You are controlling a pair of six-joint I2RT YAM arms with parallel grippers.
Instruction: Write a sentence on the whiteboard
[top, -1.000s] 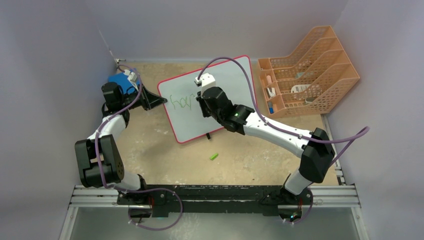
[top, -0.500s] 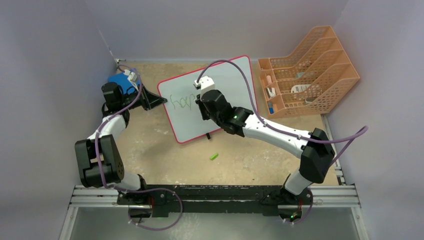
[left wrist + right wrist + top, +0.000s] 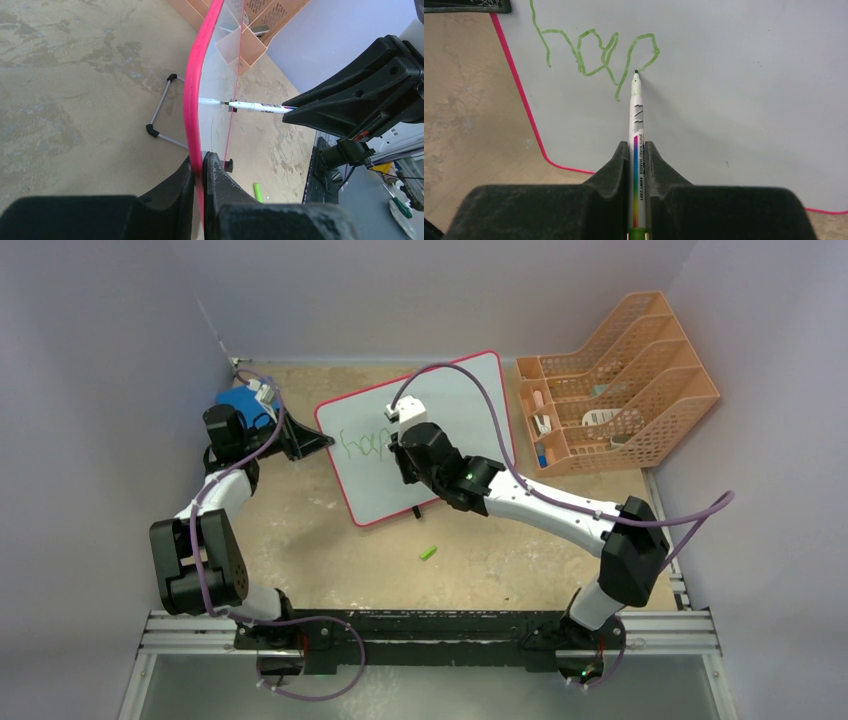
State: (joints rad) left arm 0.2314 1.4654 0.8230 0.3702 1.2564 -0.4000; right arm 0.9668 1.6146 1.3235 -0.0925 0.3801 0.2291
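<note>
My left claw point(image 3: 200, 167) is clamped on the rim of the large red-rimmed white whiteboard point(image 3: 455, 390), bracing it near the counter's point(image 3: 300, 530) far edge. My right claw point(image 3: 638, 152) grips a slim white marker point(image 3: 637, 115), its tip against the board, where the green cursive sentence point(image 3: 596, 52) so far reads "hap".

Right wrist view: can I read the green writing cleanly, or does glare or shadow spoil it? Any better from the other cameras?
Right wrist: the sentence is sharp, no glare, only a soft marker shadow on the whiteboard. Left wrist: board edge-on, glossy, mirroring the orange file rack; writing unreadable. Top external: letters tiny, partly behind the right arm.
</note>
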